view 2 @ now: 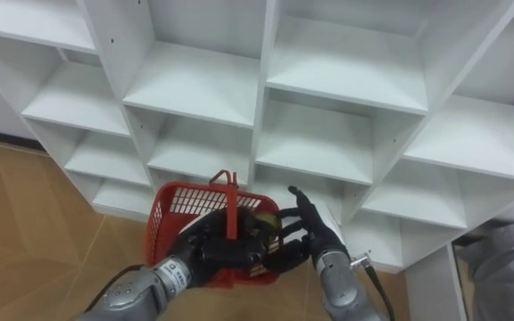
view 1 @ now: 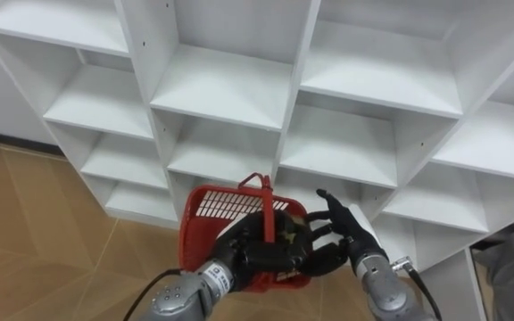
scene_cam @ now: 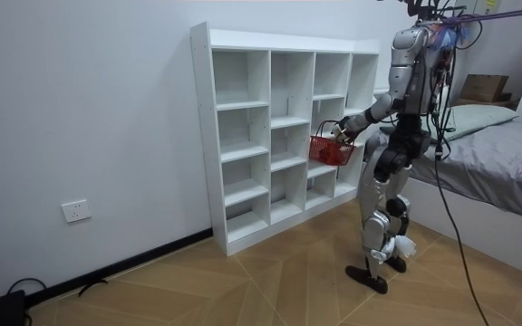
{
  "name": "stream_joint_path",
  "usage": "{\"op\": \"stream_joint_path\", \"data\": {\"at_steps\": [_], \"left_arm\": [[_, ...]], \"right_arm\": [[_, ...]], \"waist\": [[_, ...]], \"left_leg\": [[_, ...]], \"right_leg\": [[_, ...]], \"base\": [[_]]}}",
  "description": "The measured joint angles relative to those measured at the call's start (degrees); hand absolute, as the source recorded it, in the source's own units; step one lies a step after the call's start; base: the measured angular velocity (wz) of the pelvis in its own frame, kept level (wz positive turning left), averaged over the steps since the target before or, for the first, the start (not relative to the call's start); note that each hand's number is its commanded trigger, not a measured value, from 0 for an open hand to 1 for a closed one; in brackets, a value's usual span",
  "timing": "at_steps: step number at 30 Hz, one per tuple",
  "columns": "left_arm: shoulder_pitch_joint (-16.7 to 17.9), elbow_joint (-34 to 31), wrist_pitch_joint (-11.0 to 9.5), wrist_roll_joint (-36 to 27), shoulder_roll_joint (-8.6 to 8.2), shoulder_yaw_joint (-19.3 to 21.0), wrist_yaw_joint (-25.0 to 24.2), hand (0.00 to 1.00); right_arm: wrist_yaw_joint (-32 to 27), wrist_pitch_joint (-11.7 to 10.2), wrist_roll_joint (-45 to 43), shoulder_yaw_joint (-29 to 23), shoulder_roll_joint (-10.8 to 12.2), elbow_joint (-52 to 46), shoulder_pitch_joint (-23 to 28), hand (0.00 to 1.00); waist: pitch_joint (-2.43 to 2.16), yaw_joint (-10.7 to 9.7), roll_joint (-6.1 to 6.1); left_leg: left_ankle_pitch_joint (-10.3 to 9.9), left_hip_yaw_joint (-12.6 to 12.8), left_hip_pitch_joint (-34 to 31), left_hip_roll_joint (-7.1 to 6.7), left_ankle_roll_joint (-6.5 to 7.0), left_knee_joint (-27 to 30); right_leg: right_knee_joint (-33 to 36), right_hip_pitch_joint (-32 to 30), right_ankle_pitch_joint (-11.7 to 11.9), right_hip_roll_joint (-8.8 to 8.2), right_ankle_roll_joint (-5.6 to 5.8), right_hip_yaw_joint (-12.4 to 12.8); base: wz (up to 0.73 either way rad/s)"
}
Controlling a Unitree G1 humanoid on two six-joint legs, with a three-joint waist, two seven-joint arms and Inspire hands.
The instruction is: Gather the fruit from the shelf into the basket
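The robot stands upright on the wooden floor (scene_cam: 270,272) close before the white closet (view 1: 226,89), facing its open compartments; a bed (scene_cam: 506,158) lies behind it.

The left hand (view 1: 255,251) has its fingers curled tight on the red basket (view 1: 208,209), gripping it by the handle, whose red bar runs through those fingers; the basket's mesh wall stands beyond and to the left of them, in front of the closet's lower compartments.

The right hand (view 1: 339,230) is just right of the left fingers, at the basket's right rim; its fingers are spread and loose, some straight and pointing up toward the shelves, the lower ones bent in toward the rim; they clasp nothing that I can make out.

Between the two sets of fingers, inside the basket, a small yellow-green thing (view 2: 262,219) shows; it looks like fruit, though which kind I cannot tell.

The compartments beyond the fingers are bare white boards.
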Motion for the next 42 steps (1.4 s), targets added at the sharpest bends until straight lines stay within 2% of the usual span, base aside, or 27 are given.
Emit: {"op": "stream_joint_path", "data": {"at_steps": [12, 22, 25, 26, 30, 33, 37, 40, 42], "left_arm": [[0.5, 0.0, 0.0, 0.0, 1.14, 4.3, 0.1, 1.00], [1.6, -0.1, 0.0, -0.2, 1.13, 5.2, 1.7, 1.00], [2.9, -0.1, 0.0, 0.0, 1.43, 7.3, 1.7, 1.00], [3.8, -0.1, 0.0, 0.0, 1.41, 9.2, 1.6, 1.00], [7.5, 0.0, 0.0, 0.0, 3.53, 12.0, 2.1, 1.00], [8.4, 0.3, 0.0, -0.3, 4.40, 12.9, 2.9, 1.00], [9.0, 0.6, 0.0, -0.1, 4.48, 15.3, 4.2, 1.00], [10.2, 0.9, 0.0, 0.1, 4.68, 18.1, 5.0, 1.00], [10.4, 3.9, 0.0, 0.0, 4.75, 20.6, 7.0, 1.00]], "right_arm": [[-0.4, 0.0, 1.1, -0.8, -0.8, -1.7, 0.2, 0.00], [-1.9, 0.0, -0.3, -0.9, -1.7, -2.9, 0.7, 0.00], [-2.2, 0.0, -1.2, -3.9, -1.7, -4.0, 0.8, 0.00], [-2.2, -0.2, -1.3, -6.2, -1.9, -4.9, 0.9, 0.00], [-2.9, -0.4, -1.3, -10.9, -4.8, -6.2, 1.8, 0.00], [-3.4, -0.4, 0.1, -13.3, -4.8, -7.2, 3.3, 0.00], [-5.0, -0.5, 3.6, -14.3, -4.8, -10.6, 5.8, 0.00], [-6.0, -0.6, 8.0, -16.7, -4.8, -10.6, 6.9, 0.00], [-7.0, -0.9, 11.7, -18.0, -4.8, -10.6, 8.2, 0.00]], "waist": [[-0.02, -0.2, -0.02], [-0.03, -0.5, 0.00], [-0.04, -0.9, -0.03], [-0.07, -1.4, -0.05], [-0.15, -1.7, -0.27], [-0.15, -1.7, -0.29], [-0.18, -1.8, -0.33], [-0.29, -2.0, -0.43], [-0.34, -2.0, -0.30]], "left_leg": [[-0.1, 0.0, 2.1, -0.42, 0.24, -0.8], [-0.2, 0.1, 3.1, -0.42, 0.27, -1.0], [-0.2, 0.2, 4.0, -0.43, 0.28, -1.3], [-0.2, 0.2, 4.2, -0.44, 0.30, -1.3], [-0.2, 0.3, 5.4, -0.47, 0.29, -1.5], [-0.2, 0.1, 5.5, -0.44, 0.29, -1.5], [-0.2, 0.2, 5.8, -0.46, 0.29, -1.6], [-0.2, 0.5, 6.3, -0.45, 0.30, -1.7], [-0.2, 0.6, 6.5, -0.45, 0.30, -1.8]], "right_leg": [[0.0, 1.7, -0.4, -0.39, 0.42, 0.1], [0.1, 2.6, -0.5, -0.42, 0.45, 0.1], [0.0, 3.3, -0.5, -0.45, 0.51, 0.4], [0.0, 3.4, -0.6, -0.47, 0.53, 0.4], [-0.2, 4.5, -0.7, -0.43, 0.59, 0.4], [0.0, 4.5, -0.7, -0.39, 0.56, 0.6], [0.0, 4.8, -0.8, -0.38, 0.54, 0.6], [-0.1, 5.2, -0.8, -0.38, 0.59, 0.8], [-0.1, 5.4, -0.8, -0.38, 0.58, 0.8]], "base": [[0.00], [0.00], [-0.04], [0.00], [0.00], [0.00], [0.00], [0.00], [0.00]]}}
